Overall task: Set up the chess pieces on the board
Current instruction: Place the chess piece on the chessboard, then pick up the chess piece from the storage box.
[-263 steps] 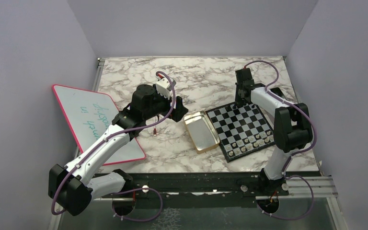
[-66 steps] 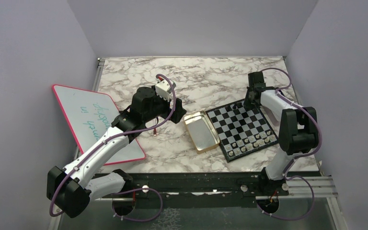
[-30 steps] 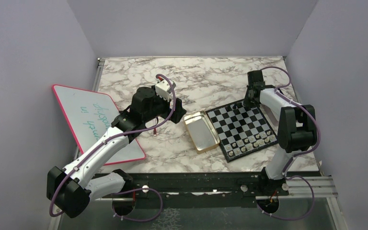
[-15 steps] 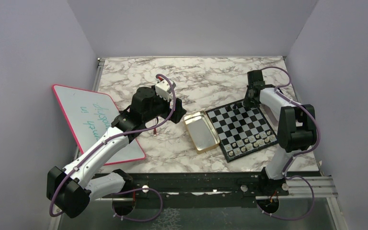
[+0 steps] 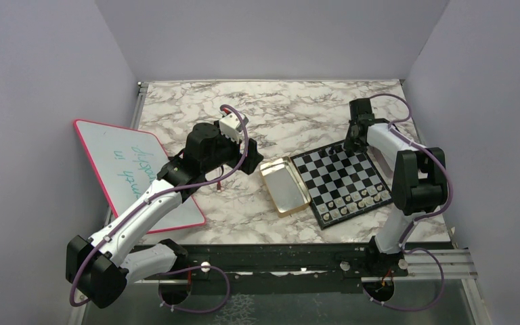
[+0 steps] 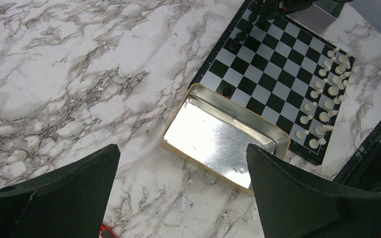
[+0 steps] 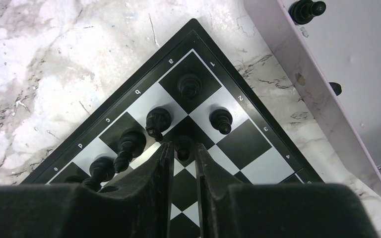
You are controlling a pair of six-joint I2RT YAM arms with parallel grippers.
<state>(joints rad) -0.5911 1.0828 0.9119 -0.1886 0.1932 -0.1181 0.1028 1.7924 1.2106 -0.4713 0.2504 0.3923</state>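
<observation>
As things stand: the right arm reaches over the far corner of the small black-and-grey checked chessboard (image 5: 338,172), and the left arm hangs over the grey-veined marble tabletop (image 5: 244,108).
Right gripper (image 7: 183,147): it is low over the board with its fingers a narrow slot apart. One tiny black pawn (image 7: 184,143) stands upright between the tips. Whether the pads touch it, I can't tell.
Black side: four black chessmen (image 7: 157,120) run along the edge squares from the corner. A second black pawn (image 7: 221,119) stands one square in, just right of the fingers.
Stray: two more black pieces are in the open lilac box on the table beside the board.
White side: the pale silvery-white chessmen (image 6: 327,94) stand in two rows along the board's near edge, all upright.
Left gripper (image 6: 182,148): its fingers are spread wide and hold nothing. It is well above the marble, looking down on the tin.
Gold rectangular tin (image 6: 218,139): it lies open side up, just beside the board's left edge and seemingly touching it.
Pink-rimmed whiteboard (image 5: 135,169): it lies flat at the table's left side with green writing on it, and the left arm crosses over it.
Small red object (image 5: 219,184): it sits on the marble between the whiteboard and the tin, apart from both.
</observation>
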